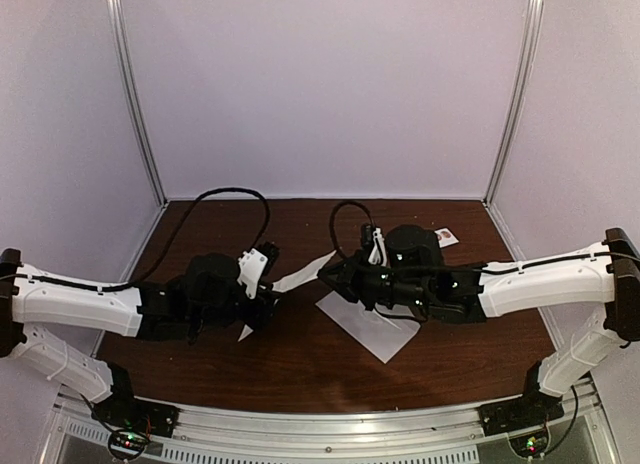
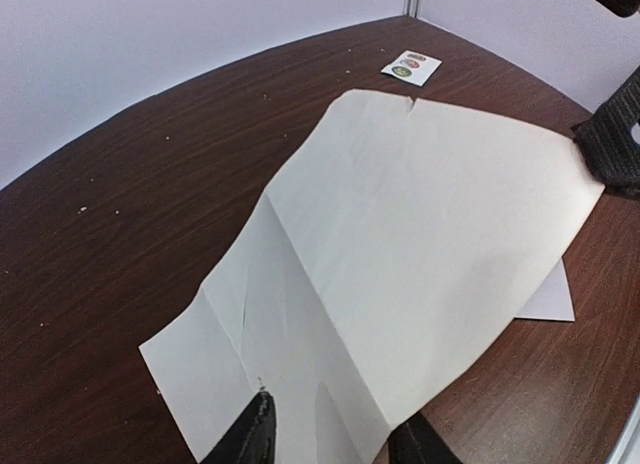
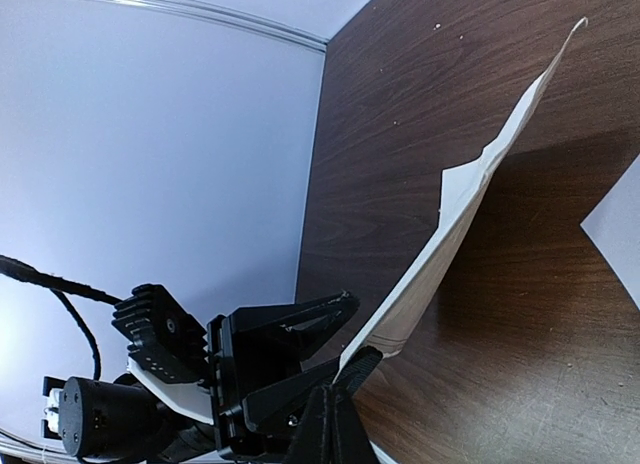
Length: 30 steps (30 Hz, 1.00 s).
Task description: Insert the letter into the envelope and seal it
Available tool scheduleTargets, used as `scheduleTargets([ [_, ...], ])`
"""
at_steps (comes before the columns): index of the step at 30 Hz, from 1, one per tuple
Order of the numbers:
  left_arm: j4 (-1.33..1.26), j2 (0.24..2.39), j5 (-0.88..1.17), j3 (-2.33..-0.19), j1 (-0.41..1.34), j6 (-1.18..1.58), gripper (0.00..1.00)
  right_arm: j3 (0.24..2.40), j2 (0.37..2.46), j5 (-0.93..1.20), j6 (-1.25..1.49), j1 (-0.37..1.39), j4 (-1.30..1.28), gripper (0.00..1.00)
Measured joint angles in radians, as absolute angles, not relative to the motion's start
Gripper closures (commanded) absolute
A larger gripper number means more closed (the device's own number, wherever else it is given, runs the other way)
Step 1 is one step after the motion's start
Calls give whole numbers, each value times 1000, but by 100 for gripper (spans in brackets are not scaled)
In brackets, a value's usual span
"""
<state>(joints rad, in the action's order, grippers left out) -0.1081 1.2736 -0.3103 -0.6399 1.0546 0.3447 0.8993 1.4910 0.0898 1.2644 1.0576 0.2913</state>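
The envelope (image 1: pixel 300 276), pale with diagonal creases, hangs off the table between both grippers. It fills the left wrist view (image 2: pixel 400 244) and shows edge-on in the right wrist view (image 3: pixel 470 194). My right gripper (image 1: pixel 326 272) is shut on its right corner (image 3: pixel 332 424); it also shows in the left wrist view (image 2: pixel 606 149). My left gripper (image 1: pixel 266 287) is open, its jaws straddling the envelope's near edge (image 2: pixel 335 439), one finger above the paper and one below. The letter (image 1: pixel 370 324), a plain white sheet, lies flat on the table beneath (image 2: pixel 550 299).
A small white card of round stickers (image 1: pixel 445 236) lies at the back right of the brown table (image 1: pixel 200 234), also in the left wrist view (image 2: pixel 410 66). Pale walls enclose the table on three sides. A black cable loops behind the left arm.
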Motion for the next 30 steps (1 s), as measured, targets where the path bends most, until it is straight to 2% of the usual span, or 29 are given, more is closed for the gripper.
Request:
scheduleTargets([
  [2,-122,1285,-310,-640,1055,343,64,899,1491,88,1266,1058,287,100],
  [8,-149,1336,-300,-647,1055,332,100,899,1490,86,1272,1058,283,100],
  [12,-161,1335,-303,-650,1056,335,100,899,1477,86,1278,1058,283,99],
  [13,-162,1329,-304,-650,1056,336,100,899,1474,88,1278,1056,285,89],
  [20,-75,1231,-275,-722,1040,362,100,931,1442,113,1188,1014,260,43],
  [30,180,1212,16,-966,886,375,100,1163,1258,110,806,944,17,12],
])
